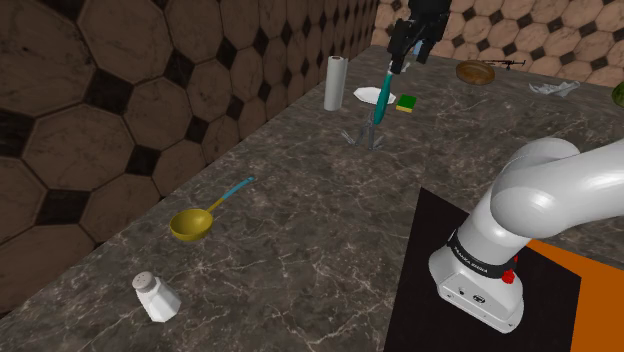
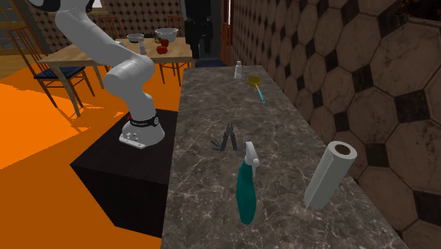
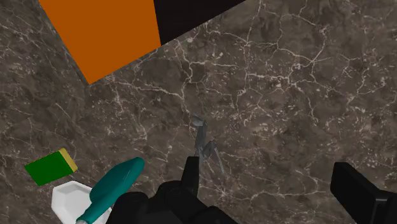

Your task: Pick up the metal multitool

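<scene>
Shoulder view, left to right: white salt shaker (image 1: 157, 297), yellow ladle (image 1: 192, 224), upright paper towel roll (image 1: 334, 83), all on dark marble counter (image 1: 300, 230). Grey multitool (image 1: 366, 136) lies on counter, partly unfolded, near teal spray bottle (image 1: 383, 100). Gripper (image 1: 410, 58) hangs above and beyond both, clear of counter.

Wrist view: jaws spread wide, holding nothing. Multitool (image 3: 205, 141) on counter below, seen just by tip of one finger (image 3: 191, 173), at inner edge of gap. Other finger (image 3: 356, 191) well apart from it. Neither touches it.
</scene>
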### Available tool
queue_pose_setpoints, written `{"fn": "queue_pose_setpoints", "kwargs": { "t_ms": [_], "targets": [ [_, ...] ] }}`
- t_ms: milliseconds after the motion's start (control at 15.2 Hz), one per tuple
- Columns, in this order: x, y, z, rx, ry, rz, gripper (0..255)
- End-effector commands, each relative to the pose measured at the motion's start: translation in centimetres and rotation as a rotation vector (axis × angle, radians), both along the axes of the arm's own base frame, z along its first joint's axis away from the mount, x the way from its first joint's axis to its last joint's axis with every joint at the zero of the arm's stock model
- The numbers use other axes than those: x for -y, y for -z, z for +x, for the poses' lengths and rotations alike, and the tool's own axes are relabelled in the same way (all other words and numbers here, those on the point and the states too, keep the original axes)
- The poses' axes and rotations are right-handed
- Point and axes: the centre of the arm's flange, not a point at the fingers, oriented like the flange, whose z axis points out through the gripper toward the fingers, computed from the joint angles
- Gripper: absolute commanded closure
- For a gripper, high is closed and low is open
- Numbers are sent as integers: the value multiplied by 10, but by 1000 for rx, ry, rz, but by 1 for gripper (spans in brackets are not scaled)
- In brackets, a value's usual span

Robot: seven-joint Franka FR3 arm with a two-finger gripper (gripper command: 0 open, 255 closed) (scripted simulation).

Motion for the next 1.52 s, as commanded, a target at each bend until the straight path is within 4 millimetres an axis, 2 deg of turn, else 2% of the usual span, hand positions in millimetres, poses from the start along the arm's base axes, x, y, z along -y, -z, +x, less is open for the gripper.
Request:
{"fn": "queue_pose_setpoints", "kwargs": {
  "t_ms": [0, 594, 1122, 1188, 1452],
  "targets": [
    [0, 0, 0, 0, 0, 0, 0],
    [63, 93, 47, -16, -153, 36, 0],
    [109, 179, 95, -29, -290, 69, 0],
    [114, 190, 101, -31, -307, 73, 0],
    [115, 208, 103, -32, -310, 73, 0]
  ]
}}
